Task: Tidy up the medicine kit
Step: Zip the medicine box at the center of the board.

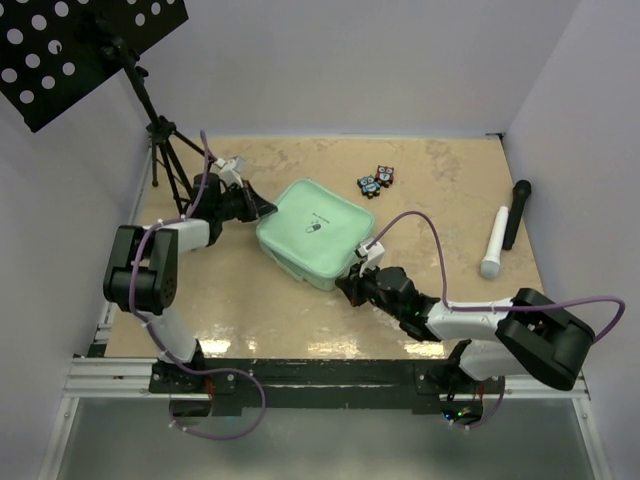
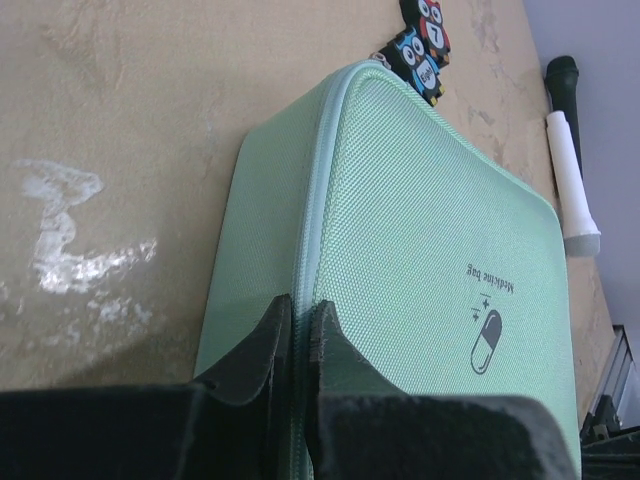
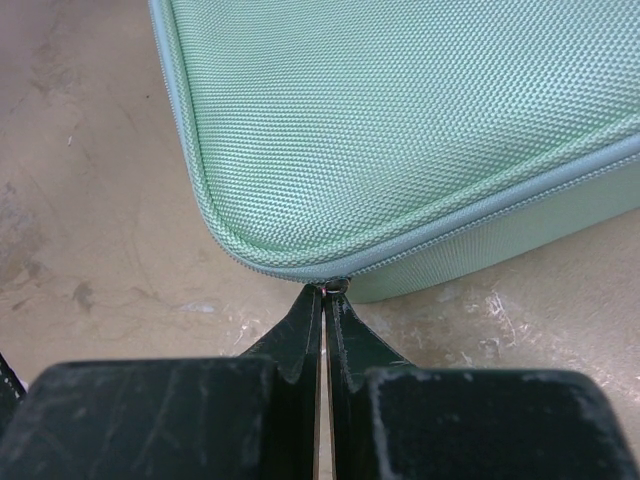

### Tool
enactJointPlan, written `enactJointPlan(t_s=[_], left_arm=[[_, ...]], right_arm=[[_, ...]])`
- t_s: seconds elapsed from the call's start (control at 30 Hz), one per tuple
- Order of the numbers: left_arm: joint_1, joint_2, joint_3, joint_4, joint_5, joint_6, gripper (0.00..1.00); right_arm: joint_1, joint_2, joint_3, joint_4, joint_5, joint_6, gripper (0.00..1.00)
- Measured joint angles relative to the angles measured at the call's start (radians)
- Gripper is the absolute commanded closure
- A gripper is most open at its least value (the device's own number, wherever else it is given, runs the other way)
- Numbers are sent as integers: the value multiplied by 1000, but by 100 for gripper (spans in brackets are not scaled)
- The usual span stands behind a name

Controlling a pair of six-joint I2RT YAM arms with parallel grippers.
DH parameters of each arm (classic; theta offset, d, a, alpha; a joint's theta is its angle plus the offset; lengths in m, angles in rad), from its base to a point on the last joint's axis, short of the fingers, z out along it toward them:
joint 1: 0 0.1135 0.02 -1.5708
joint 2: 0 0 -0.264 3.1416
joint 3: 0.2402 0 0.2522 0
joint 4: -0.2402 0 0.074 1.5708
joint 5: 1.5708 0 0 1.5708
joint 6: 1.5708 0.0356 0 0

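The medicine kit point(image 1: 315, 232) is a mint-green zip case lying closed on the tan table, with a pill mark on its lid point(image 2: 483, 340). My left gripper point(image 1: 262, 208) is at its left edge; in the left wrist view the jaws point(image 2: 300, 320) are closed on the zip seam of the kit point(image 2: 440, 250). My right gripper point(image 1: 350, 285) is at the kit's near corner. In the right wrist view it point(image 3: 327, 295) is shut on the small metal zip pull point(image 3: 338, 285) just under the kit's rounded corner point(image 3: 400, 120).
Two owl figures point(image 1: 378, 181) lie behind the kit and show in the left wrist view point(image 2: 420, 50). A white pen-shaped item point(image 1: 495, 243) and a black one point(image 1: 517, 212) lie at the right. A tripod point(image 1: 165, 150) with a perforated black board point(image 1: 70, 45) stands at the back left.
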Motion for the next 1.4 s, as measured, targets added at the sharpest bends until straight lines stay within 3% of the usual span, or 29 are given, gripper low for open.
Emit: enactJointPlan(t_s=[0.4, 0.63, 1.13, 1.33, 1.4], left_arm=[[24, -188, -257, 136, -234, -203, 100], [23, -261, -321, 134, -339, -259, 100], [24, -359, -429, 177, -496, -317, 100], [24, -397, -416, 100, -526, -301, 52], [23, -414, -383, 35, -557, -299, 41]], right_arm=[[58, 19, 16, 3, 43, -46, 100], [118, 35, 29, 14, 57, -106, 100], [162, 145, 73, 108, -63, -139, 100], [166, 144, 75, 106, -64, -134, 100], [175, 140, 75, 109, -78, -126, 100]])
